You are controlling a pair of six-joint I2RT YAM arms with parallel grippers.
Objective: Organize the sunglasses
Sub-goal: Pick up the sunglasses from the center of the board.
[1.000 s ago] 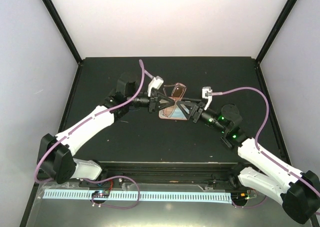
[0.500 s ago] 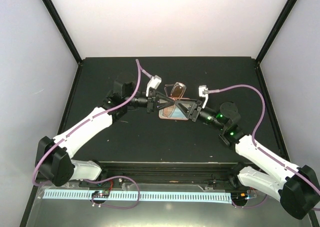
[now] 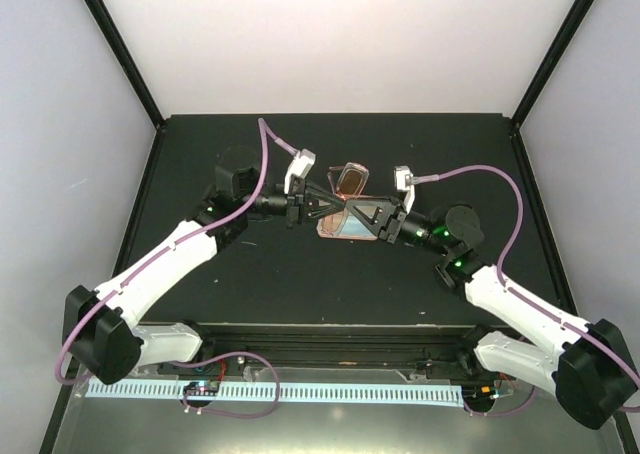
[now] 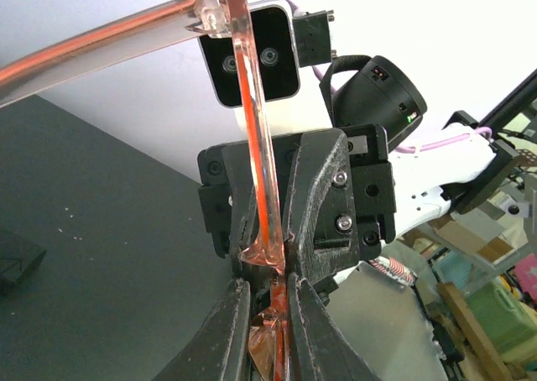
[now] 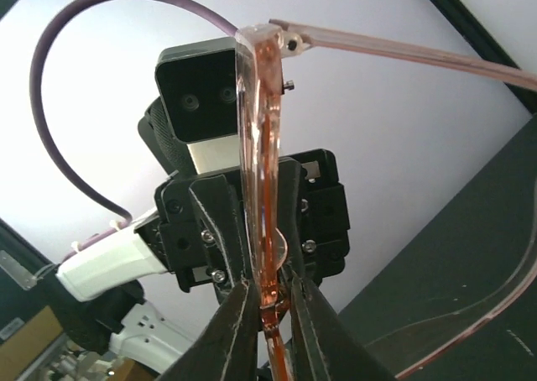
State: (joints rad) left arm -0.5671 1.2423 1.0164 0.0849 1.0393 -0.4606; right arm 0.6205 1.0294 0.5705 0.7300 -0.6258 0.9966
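The right gripper [image 5: 267, 314] sits at the bottom edge of its wrist view, where the roots of its fingers are cut off. Its jaws are drawn almost together and are clamped on the sunglasses [image 5: 258, 138]. The translucent orange-pink front of the sunglasses is seen edge-on, rising from between the fingers. The exact contact under the fingertips is hidden by the frame itself.

The left gripper [image 4: 267, 314] is shown the same way at the bottom of its own wrist view. It is closed to a narrow slit and pinched on the same front from the opposite side. Each gripper is seen head-on in the other's camera, just behind the frame.

One side arm [image 5: 403, 49] of the pair is unfolded and runs to the upper right of the right wrist view. The other curves through the lower right corner and is cut off by the edge.

In the top view the two grippers meet tip to tip at the centre of the frame, over the dark table [image 3: 250, 274]. One lens is visible just above the meeting point.

A pinkish patch [image 3: 338, 226] with a pale blue tint lies just below the tips. It cannot be told whether it belongs to the held pair or lies on the table.

A black object [image 4: 13, 259] on the table is cut off at the left edge of the left wrist view and cannot be made out.
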